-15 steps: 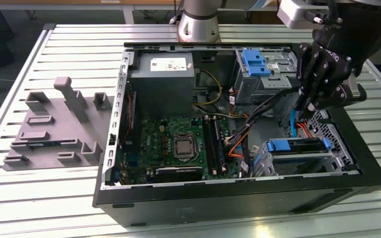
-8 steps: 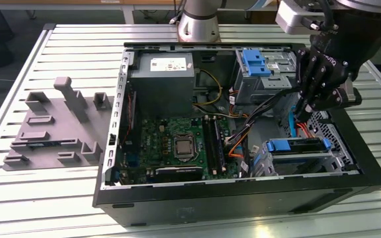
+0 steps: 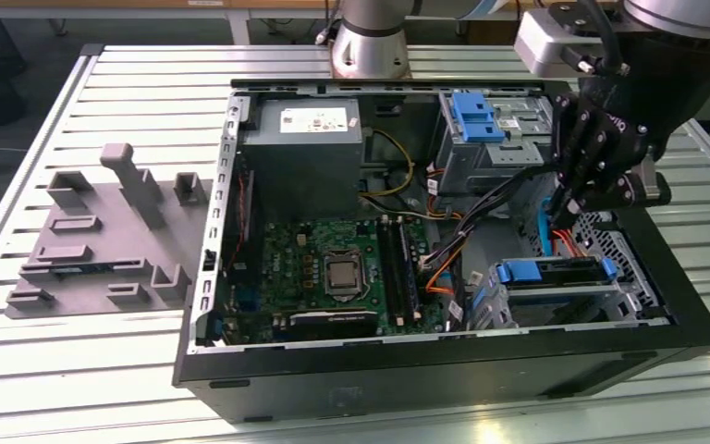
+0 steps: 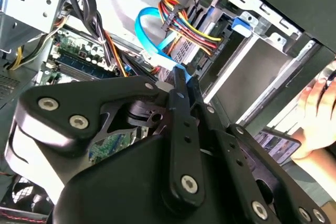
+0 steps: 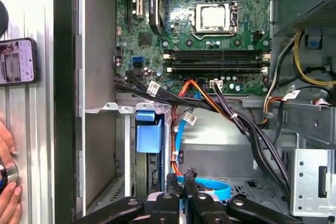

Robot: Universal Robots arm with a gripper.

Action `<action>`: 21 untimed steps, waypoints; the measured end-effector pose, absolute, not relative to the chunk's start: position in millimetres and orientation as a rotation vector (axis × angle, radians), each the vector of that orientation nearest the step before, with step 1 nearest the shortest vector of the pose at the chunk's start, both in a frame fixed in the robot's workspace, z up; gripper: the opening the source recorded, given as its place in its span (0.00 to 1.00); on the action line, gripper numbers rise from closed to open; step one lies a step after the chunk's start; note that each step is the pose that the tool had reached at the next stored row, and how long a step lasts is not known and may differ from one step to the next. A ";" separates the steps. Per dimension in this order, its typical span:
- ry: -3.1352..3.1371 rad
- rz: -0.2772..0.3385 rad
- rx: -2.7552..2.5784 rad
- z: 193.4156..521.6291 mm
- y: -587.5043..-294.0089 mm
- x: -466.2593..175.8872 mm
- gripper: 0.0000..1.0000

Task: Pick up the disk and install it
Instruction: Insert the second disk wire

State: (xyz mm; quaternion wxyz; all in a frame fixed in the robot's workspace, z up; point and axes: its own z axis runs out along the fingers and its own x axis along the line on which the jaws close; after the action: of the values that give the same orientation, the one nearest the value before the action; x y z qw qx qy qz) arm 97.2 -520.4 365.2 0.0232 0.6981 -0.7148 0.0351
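slatted metal table [image 3: 479, 60]: open pc case [image 3: 454, 370] on it, grey fixture block [image 3: 103, 240] beside, phone [image 5: 17, 61] too

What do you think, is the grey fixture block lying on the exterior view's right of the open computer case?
No: the exterior view shows the grey fixture block on the table at the exterior view's left of the open computer case.

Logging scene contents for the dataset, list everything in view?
computer case: 1, black, open, on table
table: 1, silver, slatted
motherboard: 1, green, in case
power supply: 1, grey, in case
drive brackets: 2, blue, in case's cages
flat cable: 1, blue, by gripper
fixture block: 1, grey, exterior view's left of case
phone: 1, dark, on table outside case
person's hand: 1, near phone
gripper: 1, black, inside case
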 end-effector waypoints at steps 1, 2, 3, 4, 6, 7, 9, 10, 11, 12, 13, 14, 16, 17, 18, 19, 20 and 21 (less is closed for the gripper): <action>-2.214 0.113 2.164 365.0 -521.2 96.8 0.16; -2.215 0.118 2.168 364.6 -521.9 96.4 0.16; -2.217 0.124 2.171 364.1 -522.3 95.6 0.16; -2.219 0.129 2.173 363.6 -522.5 94.5 0.16; -2.222 0.134 2.177 361.8 -522.9 92.3 0.16; -2.222 0.136 2.178 360.5 -523.2 91.8 0.16; -2.222 0.138 2.180 358.1 -523.9 91.6 0.16; -2.221 0.139 2.182 356.7 -524.4 91.5 0.16; -2.220 0.139 2.183 355.3 -524.8 91.4 0.16; -2.220 0.139 2.183 353.5 -525.0 91.4 0.16; -2.220 0.139 2.184 352.1 -525.1 91.4 0.16; -2.220 0.139 2.184 351.5 -525.1 91.4 0.16; -2.220 0.140 2.184 351.6 -525.1 91.4 0.16; -2.220 0.140 2.184 351.5 -525.1 91.4 0.16; -2.220 0.140 2.184 351.5 -525.2 91.4 0.16; -2.224 0.135 2.188 351.1 -525.5 91.4 0.16; -2.233 0.118 2.196 351.1 -525.8 91.3 0.16; -2.243 0.100 2.205 351.0 -526.0 91.2 0.16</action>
State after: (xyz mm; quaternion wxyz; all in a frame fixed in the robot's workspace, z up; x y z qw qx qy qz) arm 91.2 -526.0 351.0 -0.0026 0.7006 -0.7129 0.0316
